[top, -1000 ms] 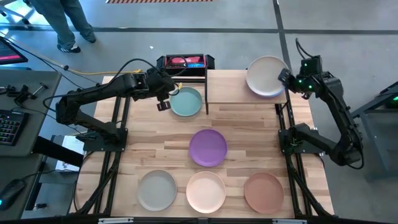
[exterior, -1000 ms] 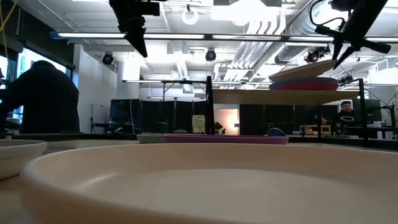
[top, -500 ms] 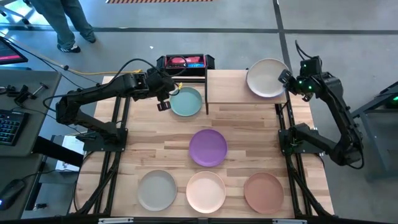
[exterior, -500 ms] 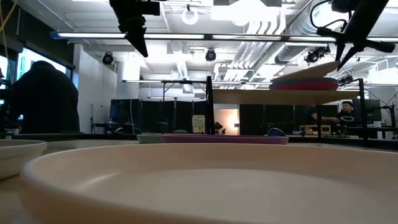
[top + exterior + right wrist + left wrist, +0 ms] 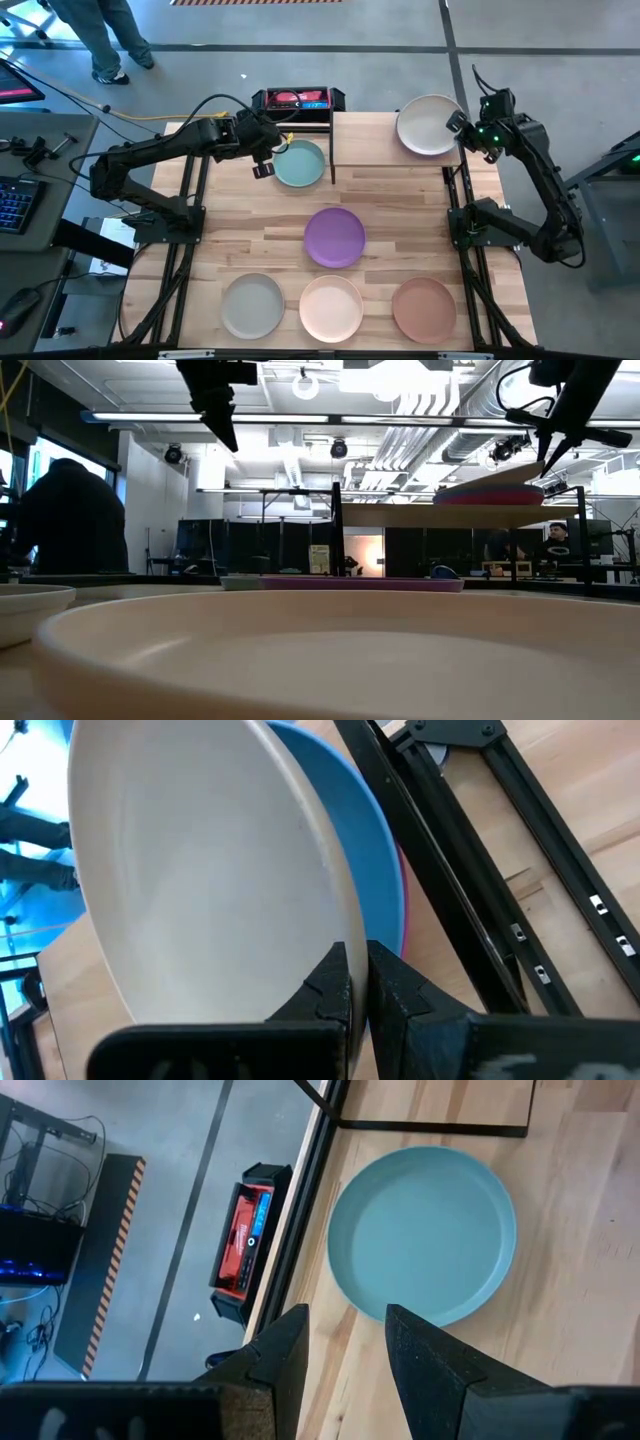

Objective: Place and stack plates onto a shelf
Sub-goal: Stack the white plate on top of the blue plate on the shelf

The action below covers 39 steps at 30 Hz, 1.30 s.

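Observation:
A cream plate [image 5: 428, 124] lies tilted over a blue plate [image 5: 372, 830] and a magenta plate [image 5: 404, 910], which are stacked on the light-wood shelf [image 5: 370, 140] at the far right. My right gripper [image 5: 357, 960] is shut on the cream plate's right rim. My left gripper [image 5: 265, 165] hangs open above the table beside the pale teal plate [image 5: 420, 1235], touching nothing. The teal plate lies flat on the tabletop left of the shelf. My right gripper pinches the cream plate's rim [image 5: 335, 935] between its two fingers, one on the inner face and one on the outer. The fingers come slanting down from the table's right side. The plate is tilted, its held side raised [image 5: 530, 463] and its other side down on the stack [image 5: 450, 485].
A purple plate [image 5: 334, 237] lies mid-table. Grey-beige [image 5: 253, 305], peach [image 5: 331, 307] and terracotta [image 5: 423, 307] plates line the near edge. A red-and-black box [image 5: 297, 99] sits beyond the far edge. The shelf's black posts [image 5: 331, 150] stand beside the teal plate.
My right gripper has rolled a little and eased down. The cream plate's held side has sunk, so the plate lies flatter over the blue plate than before.

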Tool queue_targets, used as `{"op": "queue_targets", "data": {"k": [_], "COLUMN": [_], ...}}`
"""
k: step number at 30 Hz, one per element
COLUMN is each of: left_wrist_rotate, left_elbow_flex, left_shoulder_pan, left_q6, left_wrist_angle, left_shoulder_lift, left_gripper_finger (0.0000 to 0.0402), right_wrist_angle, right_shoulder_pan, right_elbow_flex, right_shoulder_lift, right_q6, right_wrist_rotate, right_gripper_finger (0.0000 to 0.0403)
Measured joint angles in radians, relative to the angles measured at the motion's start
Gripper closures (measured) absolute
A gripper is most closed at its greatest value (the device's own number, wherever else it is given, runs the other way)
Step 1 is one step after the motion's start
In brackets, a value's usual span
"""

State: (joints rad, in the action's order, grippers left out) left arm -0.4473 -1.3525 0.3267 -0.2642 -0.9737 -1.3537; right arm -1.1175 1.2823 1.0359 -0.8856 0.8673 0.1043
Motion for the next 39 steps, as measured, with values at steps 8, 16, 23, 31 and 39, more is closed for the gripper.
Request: {"op": "queue_targets", "data": {"k": [8,16,23,31,39], "left_wrist_rotate": [0.0,0.0,0.0,0.0,0.0], "left_elbow_flex": [0.0,0.0,0.0,0.0,0.0], "left_shoulder_pan": [0.0,0.0,0.0,0.0,0.0], "left_q6": [0.0,0.0,0.0,0.0,0.0], "left_wrist_angle": [0.0,0.0,0.0,0.0,0.0], "left_shoulder_lift": [0.0,0.0,0.0,0.0,0.0], "left_gripper_finger": [0.0277,0.0277,0.0277,0.0277,0.0277], "right_wrist_angle": [0.001,0.008,0.009,0.009,0.01], "right_shoulder_pan": [0.0,0.0,0.0,0.0,0.0], "right_elbow_flex": [0.0,0.0,0.0,0.0,0.0], "right_shoulder_lift": [-0.001,-0.031,-0.037,-0.037,-0.037], "right_q6": [-0.007,-0.029,-0.064,-0.082,-0.082], "right_wrist_rotate": [0.0,-0.009,-0.026,-0.027,-0.015], "right_gripper_finger": [0.0403,0.0403,0.0403,0.0402,0.0383]}}
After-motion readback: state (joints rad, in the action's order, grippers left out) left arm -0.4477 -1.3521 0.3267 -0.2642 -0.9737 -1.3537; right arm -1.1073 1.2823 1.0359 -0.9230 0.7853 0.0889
